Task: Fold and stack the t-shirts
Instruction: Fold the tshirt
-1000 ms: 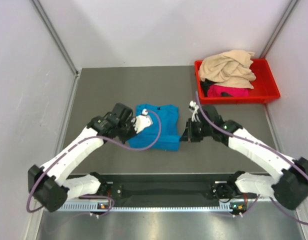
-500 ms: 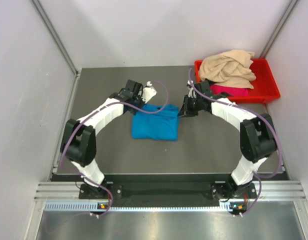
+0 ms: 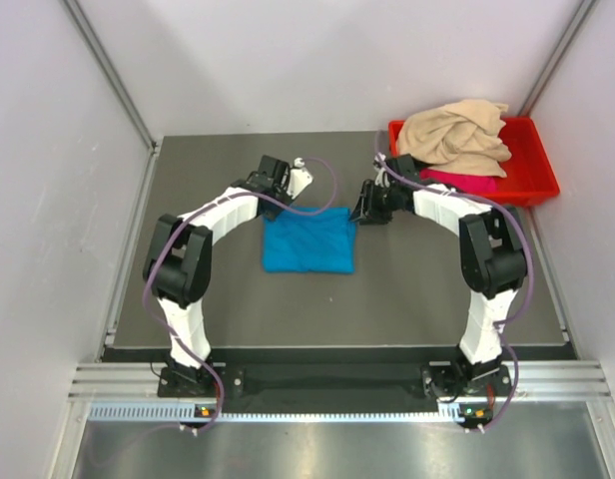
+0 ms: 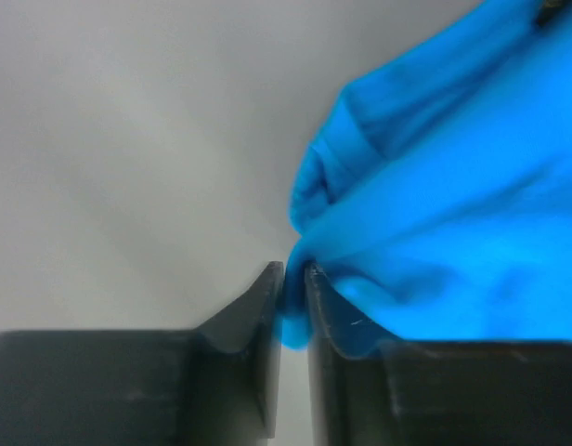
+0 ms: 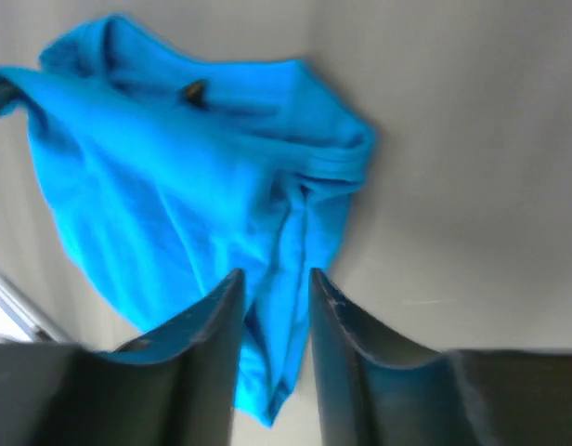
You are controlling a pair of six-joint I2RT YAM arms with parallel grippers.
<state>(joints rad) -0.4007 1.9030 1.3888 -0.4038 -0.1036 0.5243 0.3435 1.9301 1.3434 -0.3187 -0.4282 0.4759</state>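
two arm bases sit at the near edge of the table (image 3: 208, 289); both arms reach away from it. the turquoise t-shirt (image 3: 307, 247) lies folded to a rectangle at mid-table, long axis running left to right. its two far corners meet the grippers, one arm per corner, neither nearer than the other.

left gripper (image 4: 288, 274), at the far-left corner: fingers almost together, a small tuck of the shirt's edge caught between them; the rest of the cloth spreads to their right. how firm this pinch is cannot be judged.

right gripper (image 5: 275, 279), at the far-right corner: fingers parted, straddling a hem without clamping it; the cloth lies ahead of them and to their left. any coming move, release or further fold, turns on these corner holds.

far-right corner: a red bin (image 3: 532, 190) holds the beige t-shirt (image 3: 452, 135) heaped over the pink t-shirt (image 3: 457, 182), mostly hidden. both are unfolded.
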